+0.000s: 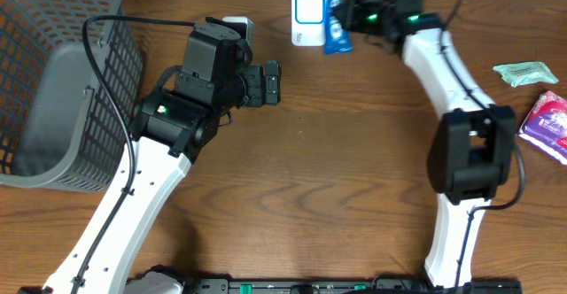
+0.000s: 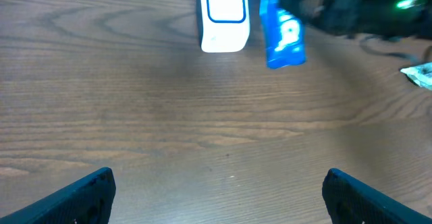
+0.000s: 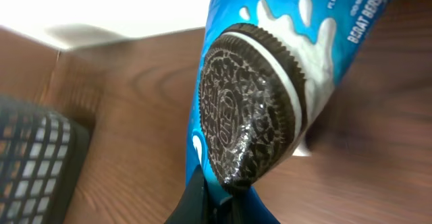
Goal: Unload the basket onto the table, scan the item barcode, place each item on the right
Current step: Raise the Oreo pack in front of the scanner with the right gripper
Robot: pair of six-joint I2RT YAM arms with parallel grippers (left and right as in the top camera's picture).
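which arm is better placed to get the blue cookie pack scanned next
Right. The right gripper is shut on the blue cookie pack, holding it just beside the white scanner. The left gripper is open, empty and away from both.

We are looking at a mock shop checkout in a robotics lab: a wood-grain table (image 1: 337, 170) with a grey mesh basket (image 1: 35, 28) at upper left, a white barcode scanner (image 1: 309, 15) and a blue cookie pack (image 1: 337, 30) at top centre, snack packets (image 1: 547, 121) at the right edge, and two white robot arms (image 1: 146, 188).
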